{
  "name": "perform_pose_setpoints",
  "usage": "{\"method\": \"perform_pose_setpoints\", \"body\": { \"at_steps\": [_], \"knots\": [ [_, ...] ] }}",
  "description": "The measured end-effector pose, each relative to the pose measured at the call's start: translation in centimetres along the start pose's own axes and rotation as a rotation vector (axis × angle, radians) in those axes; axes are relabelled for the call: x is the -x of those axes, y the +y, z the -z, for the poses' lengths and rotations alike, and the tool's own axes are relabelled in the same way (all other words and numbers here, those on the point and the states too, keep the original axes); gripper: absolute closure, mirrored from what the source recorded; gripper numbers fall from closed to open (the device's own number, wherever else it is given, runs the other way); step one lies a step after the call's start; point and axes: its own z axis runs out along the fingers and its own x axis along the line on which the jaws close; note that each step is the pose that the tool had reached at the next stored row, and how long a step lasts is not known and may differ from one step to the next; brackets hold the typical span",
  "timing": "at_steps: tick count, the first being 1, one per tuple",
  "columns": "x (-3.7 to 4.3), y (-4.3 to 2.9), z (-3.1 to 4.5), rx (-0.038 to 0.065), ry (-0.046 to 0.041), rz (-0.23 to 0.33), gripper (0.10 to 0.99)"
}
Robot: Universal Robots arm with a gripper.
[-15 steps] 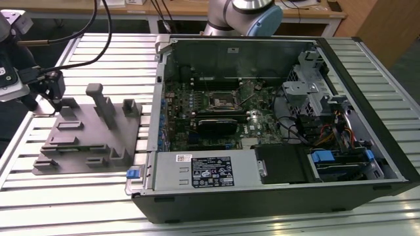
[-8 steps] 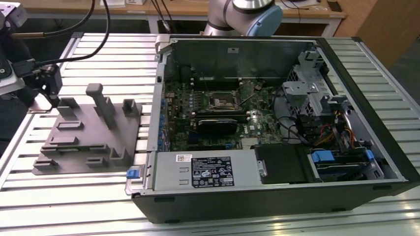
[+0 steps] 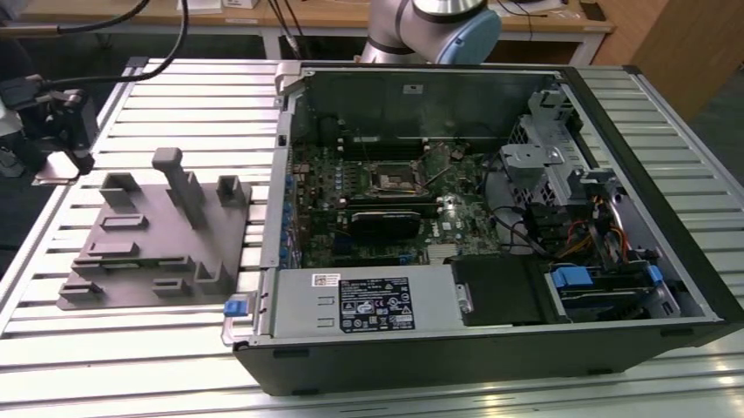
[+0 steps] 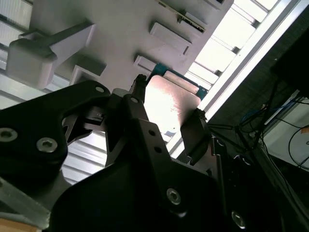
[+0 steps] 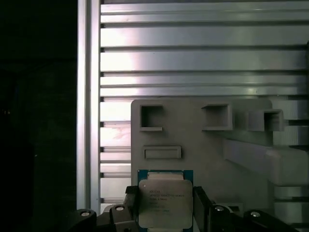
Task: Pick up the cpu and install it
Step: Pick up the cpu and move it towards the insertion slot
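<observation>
Open computer case (image 3: 465,361) lies on a slatted metal table (image 3: 174,96); a grey moulded fixture (image 3: 128,261) sits just beside it, near the table's edge.

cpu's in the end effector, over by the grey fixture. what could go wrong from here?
1. The end effector seems to pinch the cpu by two thin edges only, so it may slip or tilt in transit.
2. The socket sits deep inside the open case, with walls and cables close by, so the arm could clip them.
3. A tilted or rotated cpu might seat badly in the socket.
</observation>
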Motion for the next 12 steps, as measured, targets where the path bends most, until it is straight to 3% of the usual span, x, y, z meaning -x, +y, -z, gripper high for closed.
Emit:
{"method": "perform_pose_setpoints", "body": {
  "at_steps": [12],
  "knots": [
    [-0.08, 0.24, 5.10, 0.000, -0.0001, 0.000, 0.545]
  ]
}}
